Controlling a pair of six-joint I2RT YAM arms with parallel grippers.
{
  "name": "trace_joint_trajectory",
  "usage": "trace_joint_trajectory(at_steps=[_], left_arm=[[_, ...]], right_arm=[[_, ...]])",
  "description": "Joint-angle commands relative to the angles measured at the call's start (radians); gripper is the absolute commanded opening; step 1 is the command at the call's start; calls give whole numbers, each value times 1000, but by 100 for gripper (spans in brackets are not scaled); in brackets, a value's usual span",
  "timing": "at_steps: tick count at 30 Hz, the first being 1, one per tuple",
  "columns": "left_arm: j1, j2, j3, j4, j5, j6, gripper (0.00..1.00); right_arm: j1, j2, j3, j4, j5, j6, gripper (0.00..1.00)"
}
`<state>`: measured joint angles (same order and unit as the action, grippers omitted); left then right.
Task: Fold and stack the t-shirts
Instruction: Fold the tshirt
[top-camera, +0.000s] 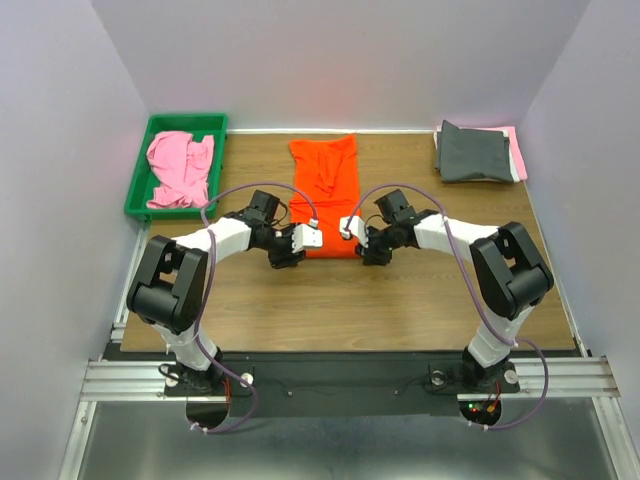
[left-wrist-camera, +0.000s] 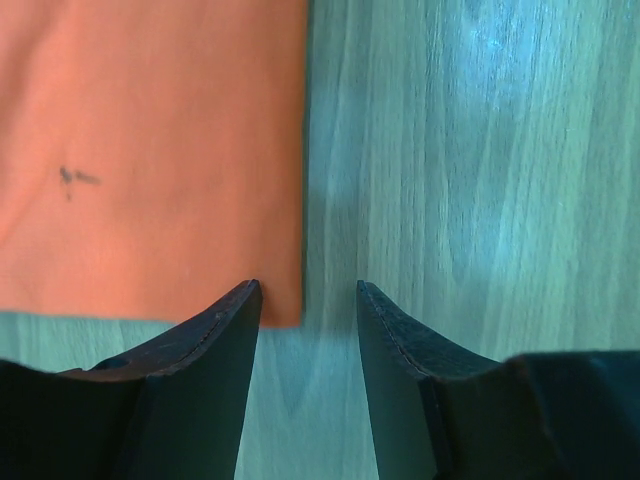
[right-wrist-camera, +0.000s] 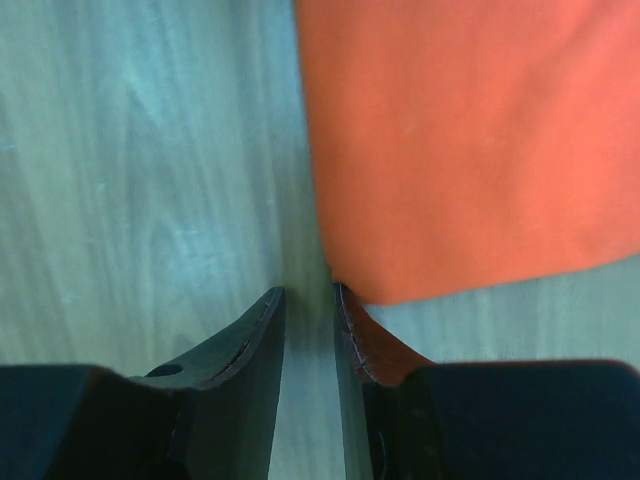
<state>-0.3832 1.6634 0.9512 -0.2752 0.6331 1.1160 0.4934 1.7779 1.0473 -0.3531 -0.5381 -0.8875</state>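
The bright orange t-shirt (top-camera: 325, 190) lies flat in a long strip at the table's middle. My left gripper (top-camera: 311, 238) is at its near left corner and my right gripper (top-camera: 348, 228) at its near right corner, both low over the table. In the left wrist view the left gripper (left-wrist-camera: 308, 296) is open, with the orange shirt (left-wrist-camera: 150, 150) corner just beside its left finger. In the right wrist view the right gripper (right-wrist-camera: 308, 294) is narrowly open, with the orange shirt (right-wrist-camera: 470, 140) corner against its right finger. Bare wood shows between both pairs of jaws.
A green tray (top-camera: 139, 170) at the back left holds a crumpled pink shirt (top-camera: 181, 168). A folded dark grey shirt (top-camera: 475, 152) lies on pink cloth (top-camera: 518, 150) at the back right. White walls enclose the table on three sides.
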Motion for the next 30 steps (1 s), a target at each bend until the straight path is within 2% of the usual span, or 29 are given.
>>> trace_joint_trajectory(at_steps=[1,12,18,21,27,30], left_arm=[[-14,-28,-15,103,-29,50,55],[-25,1,-9,120,-39,45,54],[-29,27,-5,93,-39,73,45],[-34,44,3,82,-38,71,43],[-36,78,30,48,-41,71,42],[-36,81,38,39,-46,74,44]], right_arm=[[22,-2,3,150,56,-38,32],[25,-95,-36,154,41,-39,31],[25,-166,-67,146,10,-62,36],[36,-138,-58,146,9,-65,40],[53,-29,-15,164,10,-65,41],[56,0,-26,180,20,-82,41]])
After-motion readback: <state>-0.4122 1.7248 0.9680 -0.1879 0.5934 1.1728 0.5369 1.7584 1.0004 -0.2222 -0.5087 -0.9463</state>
